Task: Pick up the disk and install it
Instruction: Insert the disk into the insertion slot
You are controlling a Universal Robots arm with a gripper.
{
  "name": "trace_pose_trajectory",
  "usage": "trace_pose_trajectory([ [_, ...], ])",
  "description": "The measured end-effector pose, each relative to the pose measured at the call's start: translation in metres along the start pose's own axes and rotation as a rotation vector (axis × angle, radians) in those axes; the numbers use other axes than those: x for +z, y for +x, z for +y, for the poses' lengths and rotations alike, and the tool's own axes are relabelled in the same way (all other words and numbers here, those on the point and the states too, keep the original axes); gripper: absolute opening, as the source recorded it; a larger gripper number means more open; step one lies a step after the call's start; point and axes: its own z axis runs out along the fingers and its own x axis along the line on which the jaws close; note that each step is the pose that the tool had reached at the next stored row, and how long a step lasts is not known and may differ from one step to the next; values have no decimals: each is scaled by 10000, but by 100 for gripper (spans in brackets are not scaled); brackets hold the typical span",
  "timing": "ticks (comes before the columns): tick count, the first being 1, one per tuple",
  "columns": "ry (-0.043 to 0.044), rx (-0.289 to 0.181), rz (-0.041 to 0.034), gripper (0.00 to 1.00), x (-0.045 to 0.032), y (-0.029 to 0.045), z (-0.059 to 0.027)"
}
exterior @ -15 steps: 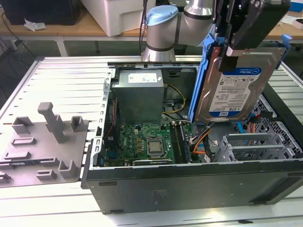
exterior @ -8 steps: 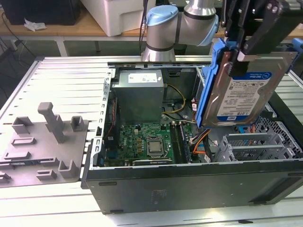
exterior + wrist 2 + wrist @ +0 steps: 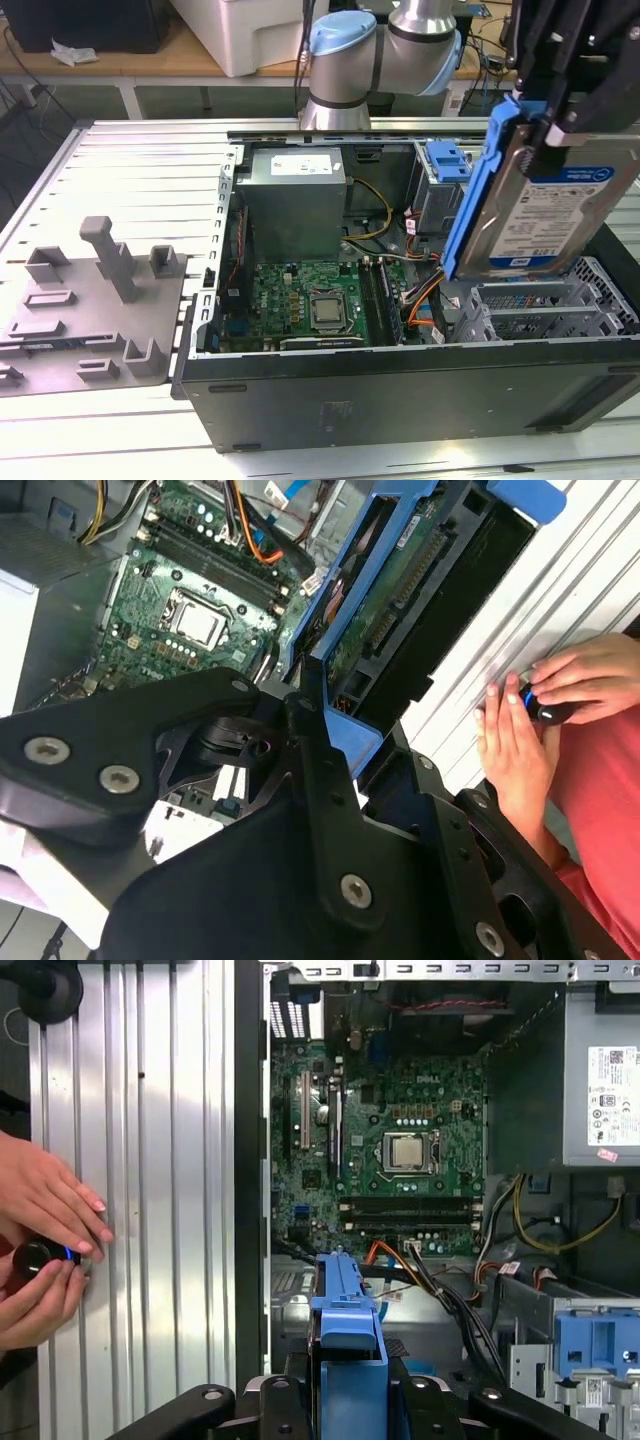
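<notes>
**Gripper** (image 3: 548, 128): black fingers clamped on the upper edge of the disk (image 3: 565, 215).

**Disk:** silver, blue-and-white label facing the exterior view, blue caddy rail (image 3: 472, 205) along one edge. It is held tilted in the air over the grey drive cage (image 3: 540, 305), at the exterior view's right end of the open computer case (image 3: 400, 405).

**Case interior:** green motherboard (image 3: 300, 295), grey power supply (image 3: 295, 195), blue latch bracket (image 3: 447, 160).

**Grey fixture** (image 3: 95, 300): lies on the slatted table (image 3: 130, 160), beside the case on the exterior view's left.

**Person's hands** (image 3: 45, 1210): in the first wrist view, on the table around a small black knob (image 3: 38, 1257).
</notes>
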Motion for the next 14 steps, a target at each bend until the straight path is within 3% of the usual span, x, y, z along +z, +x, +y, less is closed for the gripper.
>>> trace_pose_trajectory([
  [5, 0, 0, -95, 36, 26, 12, -147],
  [14, -2, 2, -225, 36, 71, 10, -338],
])
